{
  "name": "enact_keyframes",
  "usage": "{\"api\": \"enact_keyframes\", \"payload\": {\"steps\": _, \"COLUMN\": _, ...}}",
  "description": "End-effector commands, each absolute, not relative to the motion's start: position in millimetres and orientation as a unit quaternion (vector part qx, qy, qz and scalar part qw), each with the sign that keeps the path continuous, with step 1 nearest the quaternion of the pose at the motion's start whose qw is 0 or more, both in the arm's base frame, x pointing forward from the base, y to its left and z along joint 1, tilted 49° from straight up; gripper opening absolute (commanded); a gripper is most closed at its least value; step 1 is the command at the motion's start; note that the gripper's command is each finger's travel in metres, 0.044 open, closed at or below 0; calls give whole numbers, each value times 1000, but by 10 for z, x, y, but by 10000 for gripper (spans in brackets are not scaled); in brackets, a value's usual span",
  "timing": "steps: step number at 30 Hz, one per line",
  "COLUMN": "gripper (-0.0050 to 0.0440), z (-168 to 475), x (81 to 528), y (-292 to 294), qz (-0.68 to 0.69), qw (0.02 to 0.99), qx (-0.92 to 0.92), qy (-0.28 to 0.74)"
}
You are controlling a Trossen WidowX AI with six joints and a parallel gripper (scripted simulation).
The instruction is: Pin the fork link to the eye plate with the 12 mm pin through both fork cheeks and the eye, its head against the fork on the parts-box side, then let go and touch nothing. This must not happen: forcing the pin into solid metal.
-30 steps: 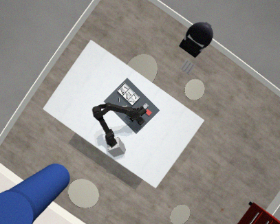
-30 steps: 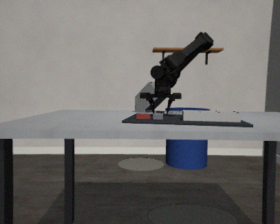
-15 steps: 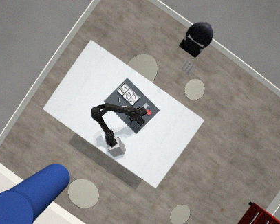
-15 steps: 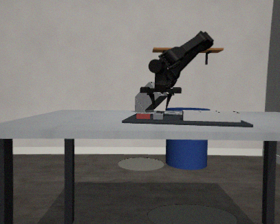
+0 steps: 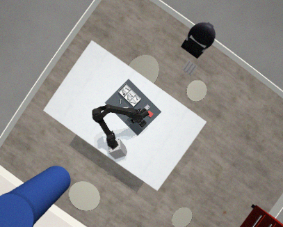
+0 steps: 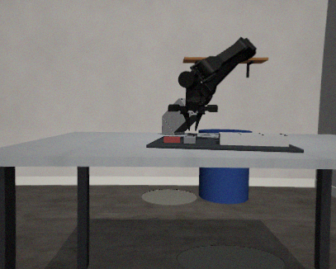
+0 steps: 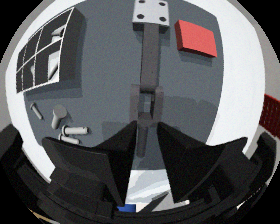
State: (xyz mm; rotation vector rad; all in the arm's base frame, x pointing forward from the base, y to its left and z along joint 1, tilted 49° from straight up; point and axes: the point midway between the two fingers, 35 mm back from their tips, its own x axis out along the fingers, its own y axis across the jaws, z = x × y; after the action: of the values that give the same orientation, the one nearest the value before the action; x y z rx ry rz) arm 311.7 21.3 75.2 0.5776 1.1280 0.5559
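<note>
The eye plate (image 7: 151, 11) (image 5: 147, 106) is light with four holes; a dark bar (image 7: 150, 57) runs from it toward the fork link (image 7: 159, 106). The bar's end meets the fork's mouth; whether the holes line up is too small to tell. No pin shows through the cheeks. Several pins lie loose left of the fork: a small one (image 7: 36, 111), a thick one (image 7: 58, 115) and two others (image 7: 77, 131) (image 7: 70, 140). Which is the 12 mm pin I cannot tell. My gripper (image 7: 147, 125) (image 6: 193, 129) is partly open and empty, its tips above the fork's stem end.
The parts box (image 7: 46, 47) (image 5: 129, 95) (image 6: 254, 139) stands on the dark mat (image 7: 106, 65) (image 5: 112, 102), left of the eye plate in the wrist view, with parts inside. A red block (image 7: 196, 39) (image 5: 150, 114) (image 6: 172, 139) is right of the eye plate in that view.
</note>
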Motion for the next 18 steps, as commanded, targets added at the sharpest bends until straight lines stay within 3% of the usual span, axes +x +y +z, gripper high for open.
{"api": "enact_keyframes", "payload": {"steps": 1, "gripper": 100, "z": 747, "x": 3101, "y": 215, "qz": 258, "qw": 770, "qx": 266, "qy": 519}}
{"api": "enact_keyframes", "payload": {"steps": 18, "gripper": 100, "z": 637, "x": 2932, "y": 296, "qz": 258, "qw": 770, "qx": 266, "qy": 519}}
